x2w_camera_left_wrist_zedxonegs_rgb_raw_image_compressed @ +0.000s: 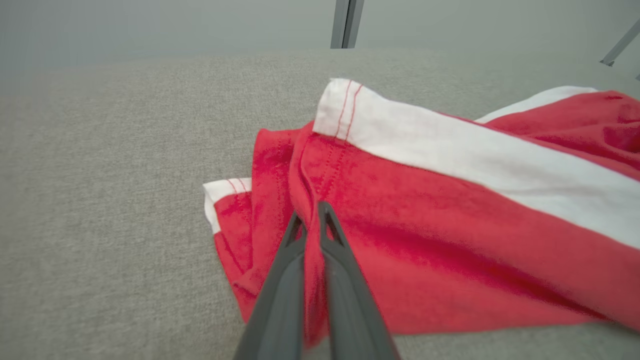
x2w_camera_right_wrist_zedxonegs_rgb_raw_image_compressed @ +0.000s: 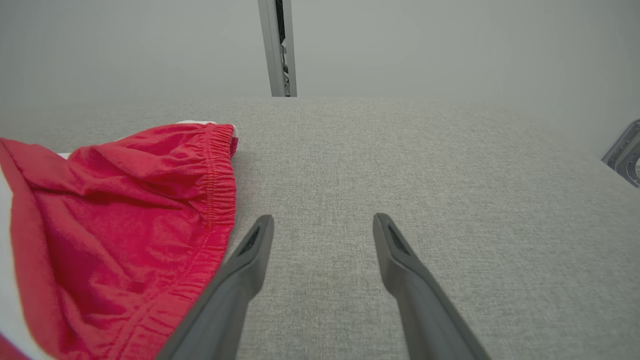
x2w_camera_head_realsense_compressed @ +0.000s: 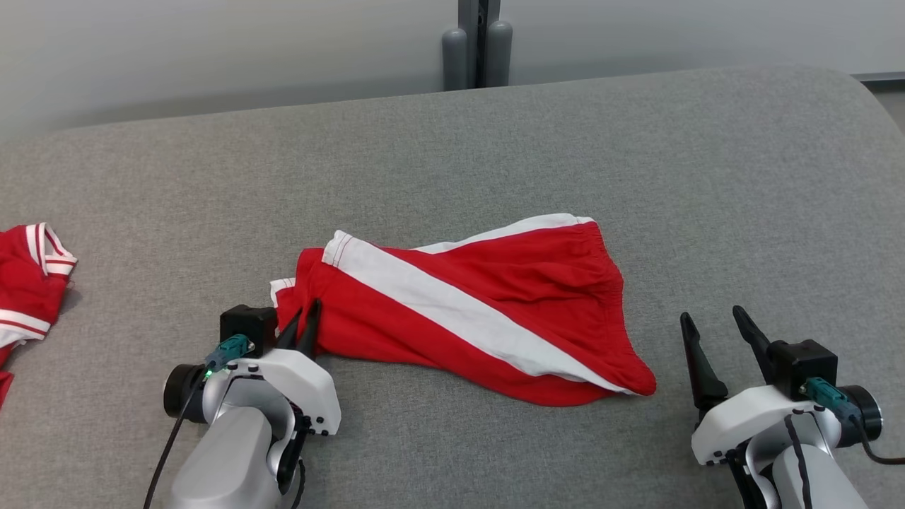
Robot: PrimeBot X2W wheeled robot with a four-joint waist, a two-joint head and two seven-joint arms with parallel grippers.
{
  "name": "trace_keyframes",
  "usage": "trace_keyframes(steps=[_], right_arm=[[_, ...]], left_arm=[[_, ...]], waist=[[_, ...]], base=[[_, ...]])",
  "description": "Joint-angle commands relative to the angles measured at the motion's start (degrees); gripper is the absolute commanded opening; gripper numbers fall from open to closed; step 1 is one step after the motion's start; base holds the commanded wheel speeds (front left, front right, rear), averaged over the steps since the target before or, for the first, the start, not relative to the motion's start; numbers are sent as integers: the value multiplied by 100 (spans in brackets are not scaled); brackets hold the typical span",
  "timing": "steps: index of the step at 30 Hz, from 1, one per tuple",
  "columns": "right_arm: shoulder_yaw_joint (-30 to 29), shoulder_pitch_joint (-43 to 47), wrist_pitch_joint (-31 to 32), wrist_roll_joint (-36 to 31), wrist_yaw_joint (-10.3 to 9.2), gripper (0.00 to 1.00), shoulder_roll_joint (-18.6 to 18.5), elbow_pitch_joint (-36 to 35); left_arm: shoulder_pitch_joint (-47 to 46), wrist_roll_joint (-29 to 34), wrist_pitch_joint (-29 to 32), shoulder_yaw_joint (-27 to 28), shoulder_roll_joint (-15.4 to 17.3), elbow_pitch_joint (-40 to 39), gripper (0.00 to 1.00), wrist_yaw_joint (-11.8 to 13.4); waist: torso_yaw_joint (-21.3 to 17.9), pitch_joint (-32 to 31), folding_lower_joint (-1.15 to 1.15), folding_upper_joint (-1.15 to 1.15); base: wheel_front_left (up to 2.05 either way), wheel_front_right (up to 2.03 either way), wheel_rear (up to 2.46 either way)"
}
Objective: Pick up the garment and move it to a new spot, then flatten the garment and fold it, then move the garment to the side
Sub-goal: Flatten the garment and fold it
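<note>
The garment is a pair of red shorts with a broad white side stripe, lying crumpled on the grey padded table. My left gripper is shut on a pinch of red cloth near the leg hem at the garment's left end; the left wrist view shows a ridge of fabric squeezed between its fingers. The garment spreads to the right from there. My right gripper stands open over bare table, just right of the elastic waistband, with nothing between its fingers.
A second red and white garment lies bunched at the table's left edge. A grey post stands behind the table's far edge. The table's rounded far right corner is in view.
</note>
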Motion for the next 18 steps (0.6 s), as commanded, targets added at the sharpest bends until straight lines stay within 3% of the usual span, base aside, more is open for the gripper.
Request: trace_keyframes(steps=[1, 7, 14, 15, 16, 18], right_arm=[[-21, 35, -29, 31, -2, 100, -18, -11], [-24, 232, -29, 113, -2, 100, -6, -10], [272, 435, -29, 364, -2, 100, 22, 19], [405, 500, -29, 458, -2, 100, 32, 26], [457, 532, -29, 501, -2, 100, 32, 30], [583, 578, -29, 612, -2, 100, 34, 30]], left_arm=[[65, -30, -3, 87, 29, -123, 0, 59], [863, 6, -2, 529, 34, -848, 0, 230], [1767, -103, -3, 672, 30, -1068, 0, 351], [1909, -102, -3, 702, 34, -1153, 45, 425], [1999, -108, -3, 722, 33, -1200, 100, 461], [2146, -56, -3, 777, 31, -1349, 100, 555]], waist=[[47, -57, 0, 0], [237, -354, 0, 0], [423, -629, 0, 0], [454, -678, 0, 0], [466, -703, 0, 0], [477, -757, 0, 0]], base=[[0, 0, 0], [0, 0, 0], [0, 0, 0], [0, 0, 0], [0, 0, 0], [0, 0, 0]])
